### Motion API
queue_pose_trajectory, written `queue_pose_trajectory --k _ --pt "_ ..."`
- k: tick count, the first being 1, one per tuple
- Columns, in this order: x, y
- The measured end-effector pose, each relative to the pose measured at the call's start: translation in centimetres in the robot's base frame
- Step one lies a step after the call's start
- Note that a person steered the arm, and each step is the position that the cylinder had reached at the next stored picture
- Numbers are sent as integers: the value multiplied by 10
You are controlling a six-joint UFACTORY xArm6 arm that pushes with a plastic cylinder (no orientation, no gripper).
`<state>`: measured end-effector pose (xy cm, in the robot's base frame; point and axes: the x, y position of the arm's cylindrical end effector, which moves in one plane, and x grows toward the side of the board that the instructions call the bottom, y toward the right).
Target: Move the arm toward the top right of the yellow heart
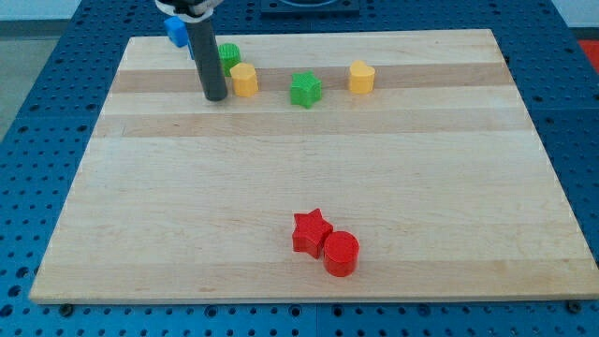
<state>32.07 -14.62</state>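
Camera view: smooth wooden board [309,178], yellow heart [361,77], my tip [215,97] far left.

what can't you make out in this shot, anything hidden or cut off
- blue block: camera view, partly hidden behind the rod, shape unclear.
- green block behind the yellow block: partly covered by it and the rod, shape unclear.
- rod's upper part: cut off by the view's top edge; my tip shows, just left of that yellow block.
- yellow heart: too small to confirm its shape.
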Motion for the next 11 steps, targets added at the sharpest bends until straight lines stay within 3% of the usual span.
queue_pose_trajectory --k 1,3,4,5,6,7,8,9,11 --pt "-10 0" --pt "-6 56" --pt "19 47" --pt "79 79" --pt "94 196" --pt "76 306" --pt "6 341" --pt "-55 324" --pt "-57 256"
